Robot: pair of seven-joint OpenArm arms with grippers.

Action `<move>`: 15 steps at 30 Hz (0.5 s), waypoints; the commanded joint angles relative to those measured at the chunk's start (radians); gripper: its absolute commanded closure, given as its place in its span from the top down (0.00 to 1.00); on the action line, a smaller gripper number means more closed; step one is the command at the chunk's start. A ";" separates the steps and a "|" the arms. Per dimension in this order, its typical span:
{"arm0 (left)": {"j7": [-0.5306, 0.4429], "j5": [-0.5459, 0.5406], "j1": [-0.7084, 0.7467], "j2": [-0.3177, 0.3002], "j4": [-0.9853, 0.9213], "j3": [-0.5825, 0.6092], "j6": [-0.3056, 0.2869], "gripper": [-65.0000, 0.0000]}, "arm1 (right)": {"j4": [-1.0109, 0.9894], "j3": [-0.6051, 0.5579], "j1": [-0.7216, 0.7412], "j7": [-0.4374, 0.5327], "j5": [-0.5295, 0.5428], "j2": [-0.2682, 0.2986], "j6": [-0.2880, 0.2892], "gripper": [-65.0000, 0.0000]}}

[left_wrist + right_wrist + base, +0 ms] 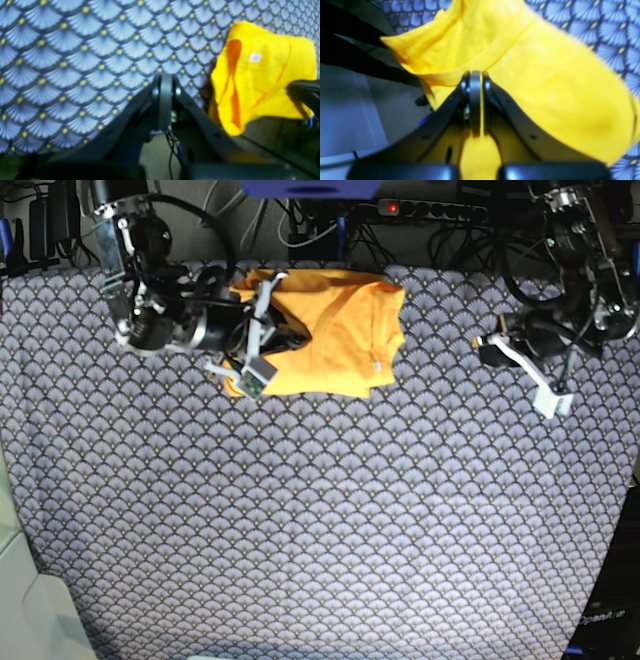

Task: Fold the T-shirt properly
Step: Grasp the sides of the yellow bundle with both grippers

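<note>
The yellow-orange T-shirt (335, 330) lies partly folded at the back middle of the table, with its small white tag (255, 57) showing. My right gripper (475, 75) is shut with nothing in it above the T-shirt (545, 75), and yellow cloth lies beneath its jaws. In the base view this right gripper (288, 335) reaches over the shirt's left part. My left gripper (165, 80) is shut with nothing in it and hovers over the patterned cloth, well to the right of the T-shirt (262, 80). In the base view the left gripper (486, 346) sits at the back right.
A blue-grey scale-patterned cloth (320, 520) covers the whole table. A power strip (430, 210) and cables run behind the back edge. The right arm's dark body (306, 93) juts in beside the shirt. A pale surface (30, 610) borders the front left corner.
</note>
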 commanded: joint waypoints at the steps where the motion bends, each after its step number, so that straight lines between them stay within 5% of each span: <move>1: -0.010 -0.041 -0.012 0.001 0.025 0.017 -0.003 0.00 | 0.001 0.002 0.003 0.033 0.023 0.011 0.006 0.00; 7: -0.010 -0.164 -0.130 0.050 0.028 0.143 0.004 0.00 | -0.065 0.001 -0.003 0.060 0.023 0.031 0.006 0.00; 15: -0.010 -0.039 -0.171 0.148 -0.002 0.358 0.007 0.00 | -0.079 0.001 0.005 0.060 0.021 0.024 0.006 0.00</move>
